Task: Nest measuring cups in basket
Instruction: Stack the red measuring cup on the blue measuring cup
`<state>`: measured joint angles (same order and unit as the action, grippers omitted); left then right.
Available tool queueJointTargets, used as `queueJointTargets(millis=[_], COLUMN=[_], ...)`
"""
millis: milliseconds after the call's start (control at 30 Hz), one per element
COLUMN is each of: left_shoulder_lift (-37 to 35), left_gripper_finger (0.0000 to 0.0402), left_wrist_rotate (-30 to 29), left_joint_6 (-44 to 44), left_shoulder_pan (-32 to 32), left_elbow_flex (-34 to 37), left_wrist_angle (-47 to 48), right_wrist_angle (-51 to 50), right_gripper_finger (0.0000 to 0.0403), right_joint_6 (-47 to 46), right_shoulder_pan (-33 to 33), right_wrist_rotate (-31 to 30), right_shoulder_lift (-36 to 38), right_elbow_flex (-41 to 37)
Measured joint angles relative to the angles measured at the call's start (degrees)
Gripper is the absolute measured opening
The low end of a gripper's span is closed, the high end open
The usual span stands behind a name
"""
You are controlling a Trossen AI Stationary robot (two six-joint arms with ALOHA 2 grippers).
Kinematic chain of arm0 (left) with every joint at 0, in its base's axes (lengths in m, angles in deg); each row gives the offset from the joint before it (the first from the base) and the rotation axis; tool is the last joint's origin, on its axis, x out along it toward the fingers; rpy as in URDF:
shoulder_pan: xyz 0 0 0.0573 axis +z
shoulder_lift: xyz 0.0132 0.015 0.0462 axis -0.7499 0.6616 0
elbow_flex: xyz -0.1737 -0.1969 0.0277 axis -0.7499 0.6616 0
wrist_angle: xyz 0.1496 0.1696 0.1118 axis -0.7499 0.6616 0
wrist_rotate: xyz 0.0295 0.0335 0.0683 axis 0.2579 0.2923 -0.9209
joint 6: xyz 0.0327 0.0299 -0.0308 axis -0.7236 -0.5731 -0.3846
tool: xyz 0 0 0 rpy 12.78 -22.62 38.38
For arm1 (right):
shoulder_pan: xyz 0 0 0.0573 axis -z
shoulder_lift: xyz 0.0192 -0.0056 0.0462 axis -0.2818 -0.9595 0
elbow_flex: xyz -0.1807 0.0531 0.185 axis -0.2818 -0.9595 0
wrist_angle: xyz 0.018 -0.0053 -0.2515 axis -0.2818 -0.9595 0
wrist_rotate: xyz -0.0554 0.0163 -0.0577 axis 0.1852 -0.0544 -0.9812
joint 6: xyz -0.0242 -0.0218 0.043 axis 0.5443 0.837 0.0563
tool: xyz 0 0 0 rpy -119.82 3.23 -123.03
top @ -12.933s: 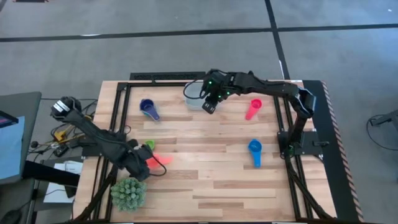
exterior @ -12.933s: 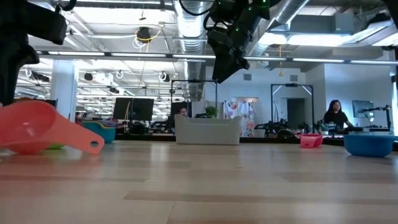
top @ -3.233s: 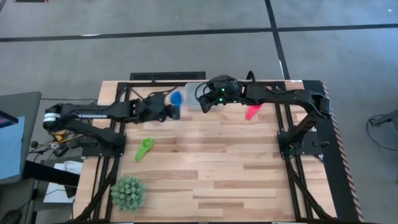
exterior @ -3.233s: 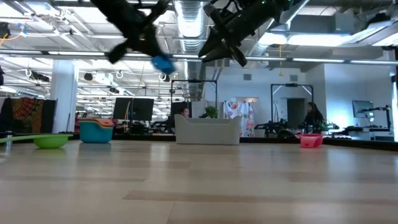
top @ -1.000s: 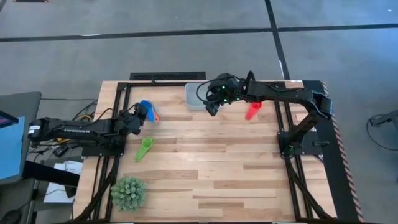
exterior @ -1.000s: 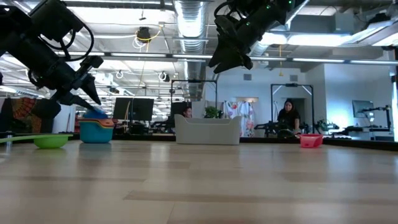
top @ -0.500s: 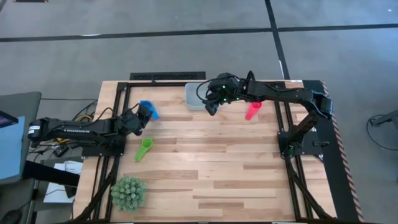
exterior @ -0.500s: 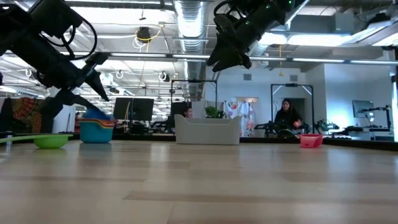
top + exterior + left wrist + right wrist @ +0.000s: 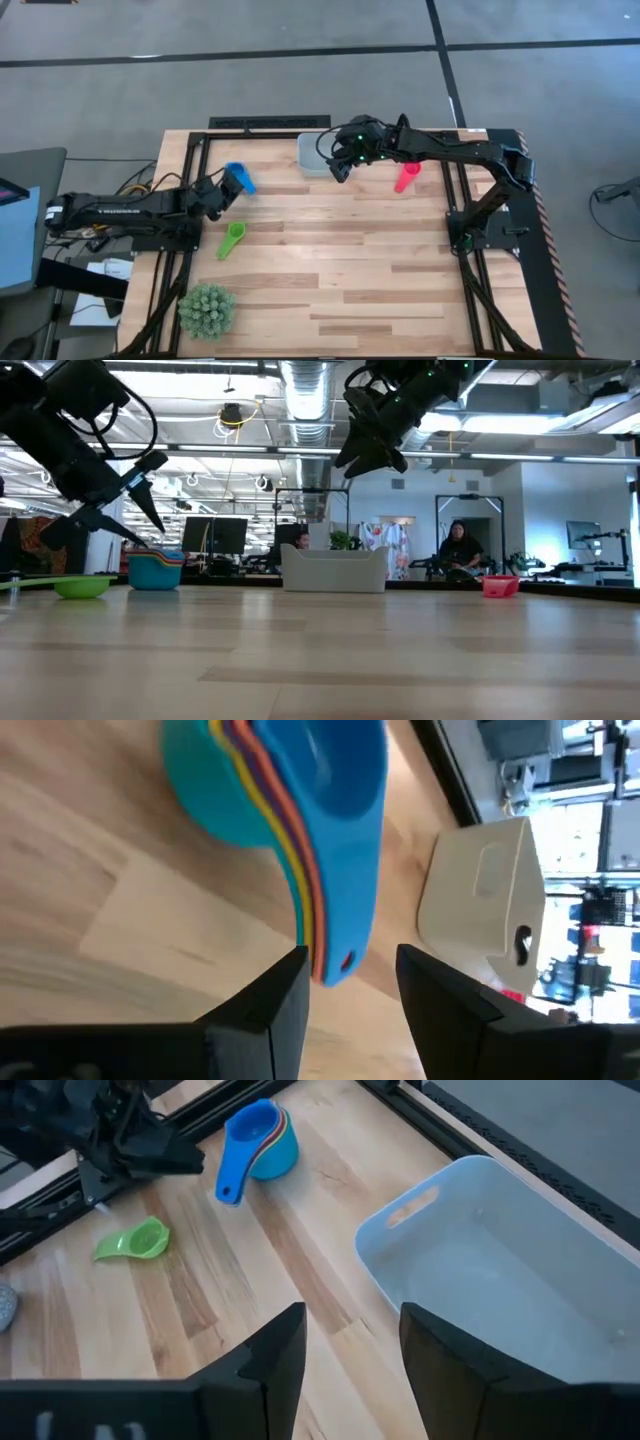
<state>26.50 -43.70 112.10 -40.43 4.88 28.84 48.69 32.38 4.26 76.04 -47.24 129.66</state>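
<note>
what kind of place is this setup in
Probably an open-plan robotics lab or workshop: exposed ceiling ducts, rows of monitors behind the wooden table, and another person at a bench farther back.

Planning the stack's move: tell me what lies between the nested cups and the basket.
Nothing visible does. Bare wood separates the nested cups from the basket; the right gripper hovers beside the basket's other side, above table level.

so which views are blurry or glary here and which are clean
Left wrist view: the stack of nested cups is soft and smeared, as is the wood under it. Low view: bright ceiling lights glare, so both arms read as dark silhouettes. Right wrist view: fairly crisp on the basket and green cup. High view: evenly lit, no harsh shadows.
</note>
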Motion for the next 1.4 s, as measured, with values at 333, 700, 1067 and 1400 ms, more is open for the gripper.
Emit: queueJointTargets(millis=[333,700,1067,1400], left_shoulder_lift=[0.5,7.8,12.3,14.4], left_gripper_finger=[0.0139,0.0139,0.0139,0.0139], left_wrist_rotate=[4.6,17.1,23.0,40.2], left_joint_6=[-15.6,-38.5,-57.1,-65.1], left_shoulder_pan=[4.6,8.8,17.1,20.1], left_elbow_flex=[-8.3,-16.7,-24.2,-24.8], left_wrist_angle=[3.9,4.2,11.2,20.8], right_wrist_angle=[-6.7,-27.3,-30.1,-30.4], right_gripper_finger=[0.0184,0.0168,0.0137,0.0191], right_joint_6=[-4.4,-10.5,-30.5,-33.9], right_shoulder_pan=[1.6,10.0,18.3,17.3], right_wrist_rotate=[-1.2,-6.0,-13.5,-11.8], right_shoulder_lift=[-1.5,8.6,23.1,22.0], right_elbow_flex=[-0.1,-7.9,-24.6,-27.3])
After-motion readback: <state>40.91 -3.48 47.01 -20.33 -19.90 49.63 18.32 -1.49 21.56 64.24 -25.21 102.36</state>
